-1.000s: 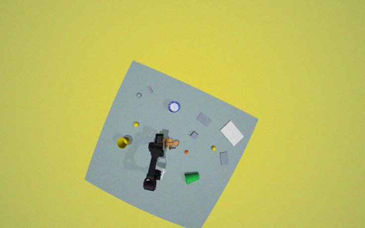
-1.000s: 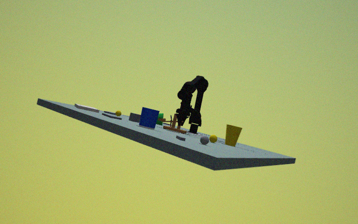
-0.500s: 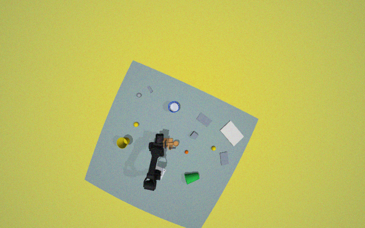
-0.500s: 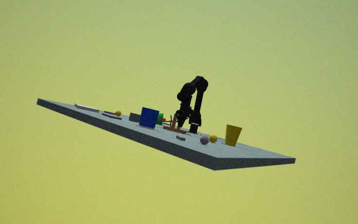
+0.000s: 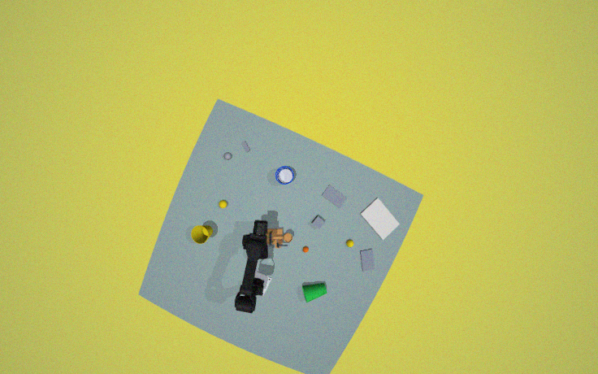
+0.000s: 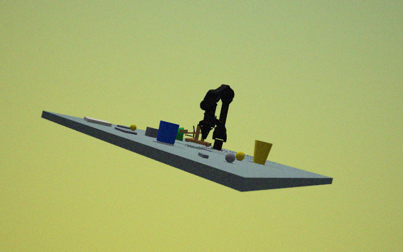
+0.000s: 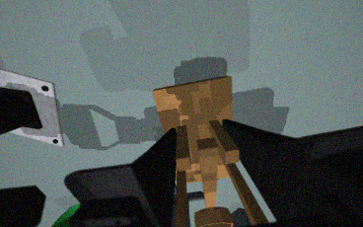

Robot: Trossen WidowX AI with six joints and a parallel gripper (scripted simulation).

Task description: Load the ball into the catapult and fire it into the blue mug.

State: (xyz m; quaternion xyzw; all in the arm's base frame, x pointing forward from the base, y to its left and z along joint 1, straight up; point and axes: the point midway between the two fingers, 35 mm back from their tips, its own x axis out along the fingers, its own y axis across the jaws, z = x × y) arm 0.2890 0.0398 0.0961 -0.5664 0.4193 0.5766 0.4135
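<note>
The wooden catapult point(image 5: 276, 235) point(image 6: 191, 140) point(image 7: 212, 94) stands on the table, its round cup end pointing right in the top view. My gripper point(image 6: 204, 137) point(image 7: 198, 127) points down over the catapult and is shut on its frame, a finger on each side of the two uprights. In the top view the arm hides the fingers. A small orange ball point(image 5: 305, 249) lies on the table beyond the cup end. I see no ball in the cup. The blue mug point(image 5: 284, 175) point(image 6: 167, 132) stands upright, above the catapult in the top view.
A yellow cup point(image 5: 199, 234) point(image 6: 262, 152) stands left of the arm; a green cup point(image 5: 314, 291) is at lower right. Two yellow balls point(image 5: 223, 204) point(image 5: 349, 243), a grey ball point(image 5: 227, 156), a white slab point(image 5: 379, 218) and several grey blocks point(image 5: 333, 196) point(image 5: 367, 259) are spread around.
</note>
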